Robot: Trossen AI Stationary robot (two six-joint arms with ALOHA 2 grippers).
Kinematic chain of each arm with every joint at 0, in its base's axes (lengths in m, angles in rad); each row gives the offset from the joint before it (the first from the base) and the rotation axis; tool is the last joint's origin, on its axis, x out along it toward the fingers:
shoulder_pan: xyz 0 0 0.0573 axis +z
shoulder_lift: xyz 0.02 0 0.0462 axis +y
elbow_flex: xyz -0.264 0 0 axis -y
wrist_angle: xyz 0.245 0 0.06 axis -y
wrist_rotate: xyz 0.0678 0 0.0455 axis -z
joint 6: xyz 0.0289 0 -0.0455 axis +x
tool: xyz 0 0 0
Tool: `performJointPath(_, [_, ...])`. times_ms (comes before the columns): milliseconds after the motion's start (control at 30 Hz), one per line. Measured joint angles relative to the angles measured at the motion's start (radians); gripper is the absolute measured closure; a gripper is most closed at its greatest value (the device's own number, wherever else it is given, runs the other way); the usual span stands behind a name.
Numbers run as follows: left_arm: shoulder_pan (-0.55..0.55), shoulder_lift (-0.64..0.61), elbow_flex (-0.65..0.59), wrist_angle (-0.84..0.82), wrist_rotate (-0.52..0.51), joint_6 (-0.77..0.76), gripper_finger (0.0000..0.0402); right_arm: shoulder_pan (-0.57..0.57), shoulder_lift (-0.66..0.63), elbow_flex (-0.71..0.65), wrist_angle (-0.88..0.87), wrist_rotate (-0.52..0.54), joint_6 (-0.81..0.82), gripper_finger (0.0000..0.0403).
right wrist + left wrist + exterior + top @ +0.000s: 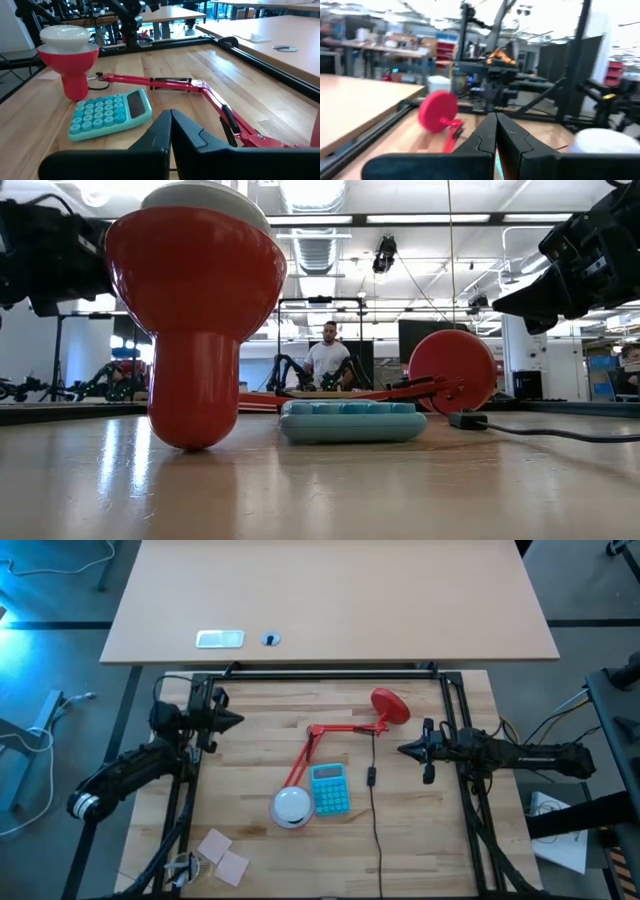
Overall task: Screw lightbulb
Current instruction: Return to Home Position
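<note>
1. The lightbulb [65, 34], a white rounded dome, sits in the mouth of the red funnel-shaped lamp shade [70, 65], which stands on its narrow end on the wooden slatted table [420, 830]. In the high view it shows as a white disc [292, 805] just beside the turquoise calculator [330, 788].
2. Only the dome shows above the shade's rim; its screw base is hidden inside, so I cannot tell whether the thread has engaged.
3. Handling, as a judgement: the bulb looks light, rigid, smooth and probably brittle, so it should slip under a loose pinch and may crack under a hard one. The best hold seems to be across the widest part of the dome, above the rim, with moderate pressure.
4. The shade stands on a small footprint and will likely tip or spin under twist, so 1 gripper may need to brace its red neck.
5. The lamp's thin red jointed arm [165, 82] runs across the table to the round red lamp base [390, 705], with a black cord [375, 815] trailing off.
6. The left gripper [236, 721] hovers at the table's left side, well apart from the bulb, fingers pressed together, holding nothing.
7. The right gripper [404, 750] hovers at the right side, near the lamp base, fingers likewise closed and empty.
</note>
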State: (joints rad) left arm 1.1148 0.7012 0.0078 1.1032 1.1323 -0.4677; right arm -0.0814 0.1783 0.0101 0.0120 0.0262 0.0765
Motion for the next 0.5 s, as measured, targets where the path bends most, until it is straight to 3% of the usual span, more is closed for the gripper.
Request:
performJointPath(167, [-0.045,-0.142,0.0,-0.051,-0.081,-0.017,0.0401,0.0,0.0,0.0,0.0,0.0,0.0,0.0401])
performJointPath(333, [-0.053,-0.307,0.0,-0.33,-0.134,0.048,0.0401,0.0,0.0,0.0,0.0,0.0,0.0,0.0401])
performJointPath(500, [-0.13,-0.51,0.0,-0.551,-0.228,0.086,0.0401,0.0,0.0,0.0,0.0,0.0,0.0,0.0401])
